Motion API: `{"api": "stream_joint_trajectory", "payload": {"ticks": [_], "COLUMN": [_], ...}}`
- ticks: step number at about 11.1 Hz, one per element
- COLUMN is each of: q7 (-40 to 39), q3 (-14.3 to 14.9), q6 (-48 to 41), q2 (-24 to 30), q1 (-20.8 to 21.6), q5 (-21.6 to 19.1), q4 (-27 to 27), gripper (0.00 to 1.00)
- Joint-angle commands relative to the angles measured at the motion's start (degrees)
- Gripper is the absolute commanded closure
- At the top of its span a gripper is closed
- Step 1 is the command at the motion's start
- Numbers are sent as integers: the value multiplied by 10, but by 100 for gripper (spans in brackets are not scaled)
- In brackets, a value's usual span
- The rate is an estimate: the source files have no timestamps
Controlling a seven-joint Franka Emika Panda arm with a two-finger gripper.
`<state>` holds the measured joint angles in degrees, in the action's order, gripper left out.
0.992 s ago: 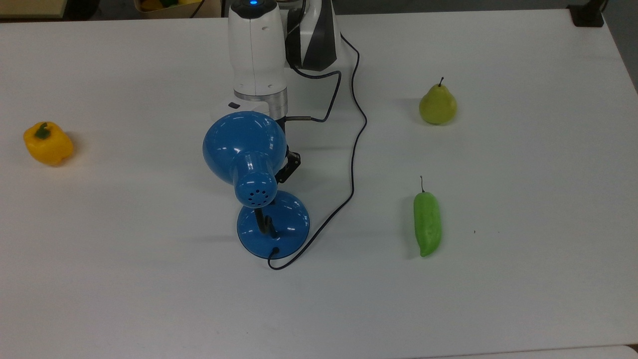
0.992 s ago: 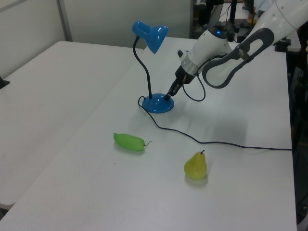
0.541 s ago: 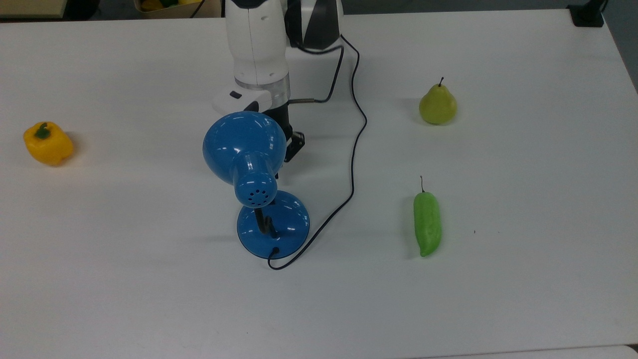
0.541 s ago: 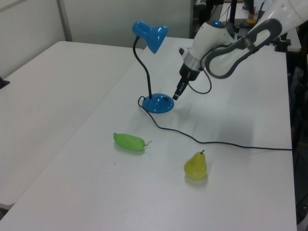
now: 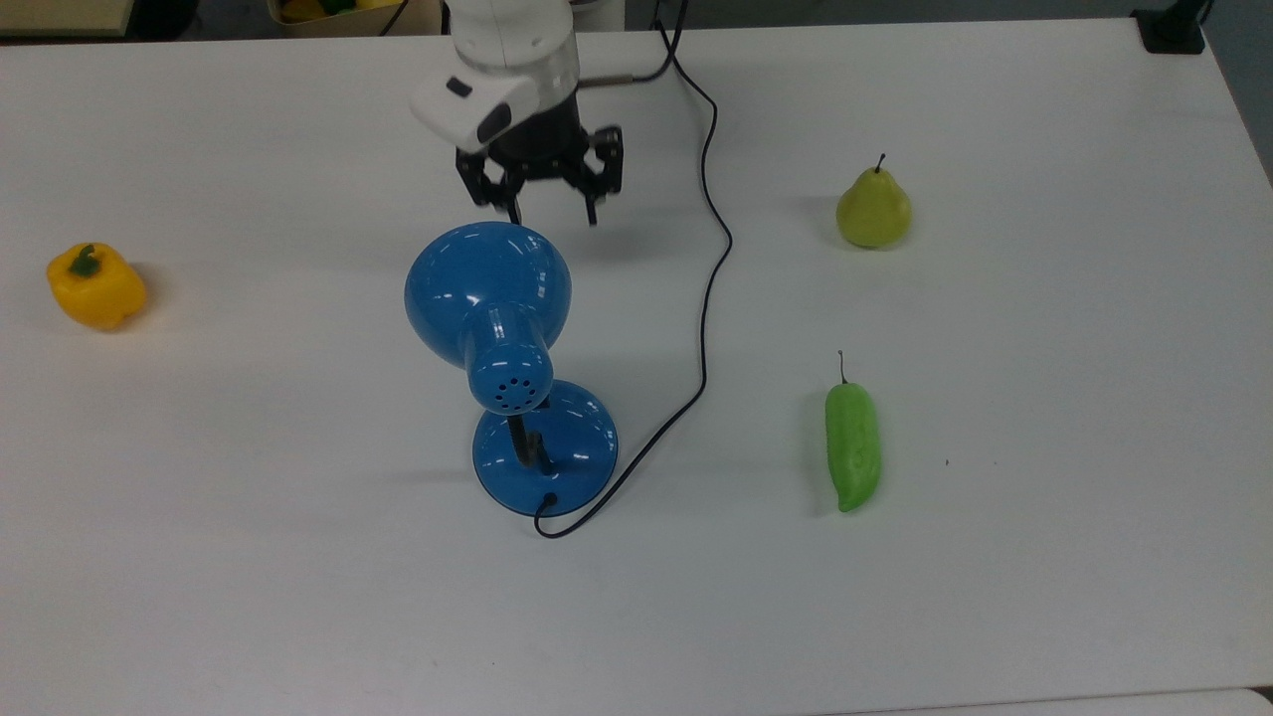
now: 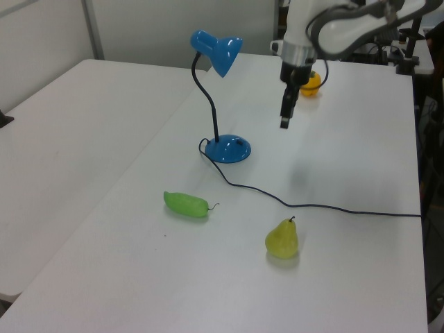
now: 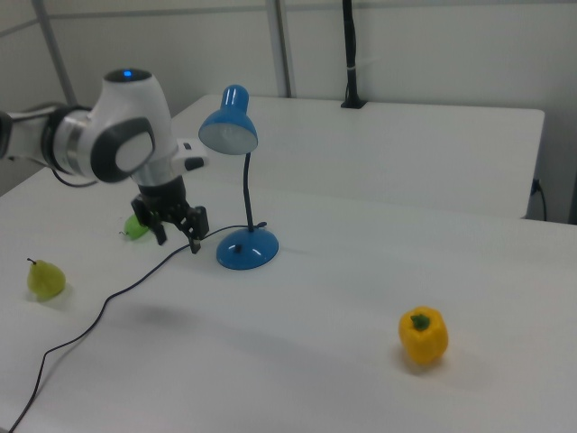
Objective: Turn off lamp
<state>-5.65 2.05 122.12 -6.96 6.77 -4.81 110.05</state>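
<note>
With the gripper (image 5: 553, 214) hanging open and empty above the table (image 5: 1044, 597), apart from the lamp (image 5: 517, 373) standing mid-table, its cord (image 5: 704, 328) trailing close by looked liable to snag a finger and tip the lamp.

White table (image 5: 995, 617). Yellow bell pepper (image 5: 95, 286) at the top view's left edge, mid-height. Pear (image 5: 873, 209) upright, upper right. Green pepper (image 5: 852, 458) lying lengthwise below the pear, well apart from it.
</note>
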Motion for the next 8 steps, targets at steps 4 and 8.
{"api": "stream_joint_trajectory", "payload": {"ticks": [4, 8], "q7": [61, 143], "q3": [31, 31], "q6": [-265, -368], "q2": [95, 108], "q1": [4, 3], "q5": [4, -7], "q4": [-80, -163], "gripper": [0, 0]}}
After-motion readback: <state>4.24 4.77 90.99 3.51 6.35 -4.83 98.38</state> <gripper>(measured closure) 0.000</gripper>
